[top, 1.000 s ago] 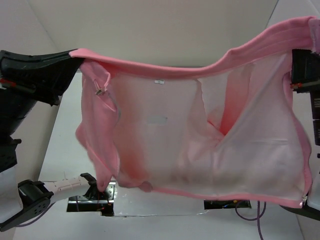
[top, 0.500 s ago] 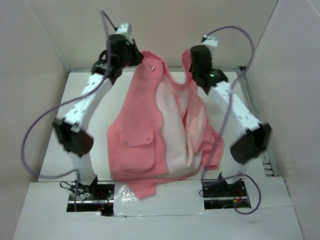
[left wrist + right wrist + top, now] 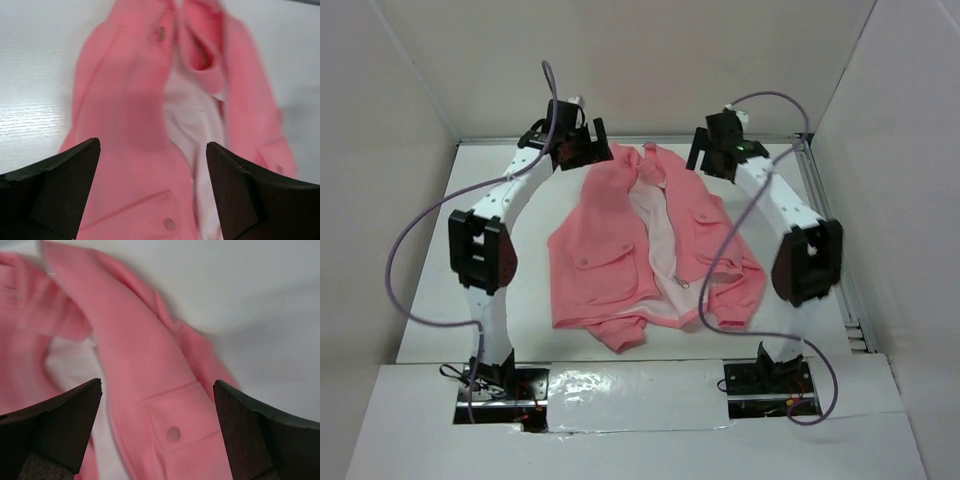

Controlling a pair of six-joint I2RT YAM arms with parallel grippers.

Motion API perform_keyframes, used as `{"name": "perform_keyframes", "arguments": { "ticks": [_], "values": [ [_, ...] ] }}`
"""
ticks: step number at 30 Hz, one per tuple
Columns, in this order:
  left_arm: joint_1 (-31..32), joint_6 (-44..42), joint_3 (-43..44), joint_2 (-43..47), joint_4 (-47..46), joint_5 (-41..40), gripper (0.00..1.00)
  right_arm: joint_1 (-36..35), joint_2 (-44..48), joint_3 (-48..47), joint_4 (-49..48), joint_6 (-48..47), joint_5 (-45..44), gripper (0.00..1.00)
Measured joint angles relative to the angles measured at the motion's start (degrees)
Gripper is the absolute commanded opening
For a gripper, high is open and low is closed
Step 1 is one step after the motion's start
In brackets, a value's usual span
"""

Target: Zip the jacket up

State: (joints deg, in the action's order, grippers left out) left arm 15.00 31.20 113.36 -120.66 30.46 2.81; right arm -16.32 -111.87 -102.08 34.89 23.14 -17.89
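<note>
The salmon-pink jacket (image 3: pixel 610 245) lies flat on the white table (image 3: pixel 430 290), front up and open. A strip of pale lining (image 3: pixel 658 225) shows between its two front panels, and a small metal pull (image 3: pixel 686 284) sits at the inner edge of the right panel. My left gripper (image 3: pixel 588 146) hovers open over the collar end of the left panel, with the jacket (image 3: pixel 130 115) and its lining (image 3: pixel 192 117) below the left gripper (image 3: pixel 152 167). My right gripper (image 3: pixel 712 156) is open over the right shoulder; a snap pocket (image 3: pixel 175 432) lies under the right gripper (image 3: pixel 157 402). Neither holds anything.
White walls (image 3: pixel 400 90) box in the table on the left, back and right. Purple cables (image 3: pixel 405 250) loop from both arms, and the right one (image 3: pixel 715 270) hangs over the jacket's right panel. A rail (image 3: pixel 835 250) runs along the table's right edge.
The jacket was held up off the table by both shut grippers. Both have since opened and let go, and it has dropped flat onto the table.
</note>
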Motion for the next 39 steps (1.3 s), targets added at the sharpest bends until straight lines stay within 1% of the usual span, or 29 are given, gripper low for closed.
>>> {"name": "perform_keyframes", "arguments": {
  "ticks": [2, 4, 6, 8, 10, 13, 14, 16, 18, 19, 20, 21, 22, 23, 25, 27, 29, 30, 33, 35, 36, 37, 38, 39],
  "values": [
    [2.16, -0.70, -2.69, 7.10, -0.11, 0.02, 0.99, 0.22, 10.64, 8.63, -1.36, 1.36, 1.53, 1.00],
    [5.77, -1.01, -8.57, 15.69, -2.21, -0.20, 0.99, -0.33, 21.68, 17.46, -2.95, 2.89, 2.69, 1.00],
    [10.45, -0.76, -18.38, 24.94, -4.81, -0.09, 0.99, -2.03, 31.23, 26.23, -4.02, 4.76, 3.45, 1.00],
    [15.69, 0.61, -29.27, 32.81, -6.43, 1.77, 0.99, -4.70, 37.92, 34.27, -4.66, 7.13, 4.09, 1.00],
    [19.56, 2.23, -39.91, 37.53, -8.41, 4.76, 0.99, -7.17, 41.79, 42.14, -5.18, 9.66, 5.60, 1.00],
    [21.73, 5.27, -53.75, 38.99, -10.95, 7.72, 0.99, -9.09, 42.73, 51.78, -5.31, 13.29, 8.46, 1.00],
    [22.08, 6.23, -57.33, 38.53, -11.06, 8.04, 0.99, -9.38, 42.58, 54.05, -5.16, 14.23, 9.01, 1.00],
    [22.36, 8.04, -61.61, 37.44, -10.38, 8.44, 0.99, -9.88, 41.70, 57.07, -4.79, 16.37, 9.11, 0.99],
    [22.43, 9.38, -62.88, 35.63, -9.97, 8.66, 0.99, -9.97, 39.54, 57.51, -4.96, 18.03, 8.90, 0.91],
    [22.25, 9.73, -62.88, 34.69, -10.49, 8.66, 0.99, -9.94, 38.01, 57.37, -5.64, 18.64, 8.57, 0.67],
    [21.81, 9.92, -62.73, 33.70, -11.10, 8.74, 0.99, -9.84, 36.13, 57.02, -6.08, 20.15, 8.02, 0.47],
    [21.38, 10.23, -62.42, 32.87, -11.50, 8.94, 0.99, -9.62, 34.14, 56.63, -6.16, 20.13, 8.00, 0.46],
    [20.52, 10.91, -62.01, 31.41, -12.00, 9.01, 0.99, -9.29, 31.80, 55.98, -6.14, 21.14, 7.37, 0.30],
    [19.67, 11.23, -61.55, 29.92, -12.28, 8.96, 0.99, -8.96, 29.62, 55.04, -5.99, 21.31, 6.62, 0.26],
    [17.44, 13.07, -60.24, 26.77, -12.26, 9.27, 0.99, -7.52, 24.92, 52.28, -5.86, 22.36, 5.16, 0.08],
    [15.65, 14.45, -57.81, 24.94, -11.19, 8.76, 0.99, -5.35, 20.59, 48.68, -5.51, 22.69, 3.93, 0.05],
    [14.34, 15.65, -56.13, 23.47, -10.03, 7.74, 0.99, -3.21, 17.73, 44.87, -5.09, 22.71, 3.10, 0.05],
    [12.04, 15.72, -52.96, 20.98, -9.49, 7.43, 0.99, -2.01, 16.61, 42.97, -5.22, 22.34, 2.78, 0.06],
    [7.13, 15.43, -47.78, 17.22, -9.27, 6.01, 0.99, 1.27, 14.69, 37.24, -5.79, 20.17, 2.19, 0.09],
    [3.37, 14.88, -44.98, 15.30, -9.31, 4.76, 0.99, 2.82, 14.64, 34.14, -6.19, 17.92, 1.88, 0.15],
    [1.51, 14.40, -43.91, 14.67, -9.29, 4.48, 0.99, 3.26, 14.75, 32.89, -6.43, 17.07, 1.70, 0.20],
    [-0.07, 13.97, -43.25, 14.36, -9.33, 4.07, 0.99, 3.39, 14.99, 32.02, -6.82, 16.13, 1.51, 0.22],
    [-1.46, 13.62, -42.93, 14.34, -9.40, 3.23, 0.99, 3.23, 15.65, 31.85, -7.34, 15.23, 1.36, 0.28],
    [-2.64, 13.20, -42.86, 14.49, -9.44, 2.36, 0.99, 2.84, 16.63, 32.11, -7.39, 14.67, 1.20, 0.32]
  ]
}}
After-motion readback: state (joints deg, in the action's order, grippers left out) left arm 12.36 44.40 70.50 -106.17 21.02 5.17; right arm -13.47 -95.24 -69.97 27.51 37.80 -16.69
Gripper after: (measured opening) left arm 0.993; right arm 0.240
